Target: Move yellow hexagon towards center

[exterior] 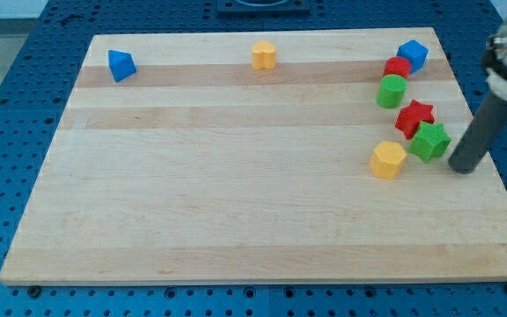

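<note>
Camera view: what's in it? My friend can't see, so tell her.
My tip sits right of the green star, which is beside the yellow hexagon. Other coloured blocks sit along the wooden board's top and right.

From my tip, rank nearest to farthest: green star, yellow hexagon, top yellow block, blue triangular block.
My tip is at the view's right.
1. green star, just left of it
2. yellow hexagon, further left
3. top yellow block, top centre
4. blue triangular block, top left

Right side's pretty cramped: my tip (466, 167) sits just right of the green star block (430, 141), which touches the red star block (414, 117) and blocks the straight line to the yellow hexagon block (387, 160). Left of that hexagon, the wooden board (218, 194) is wide open.
</note>
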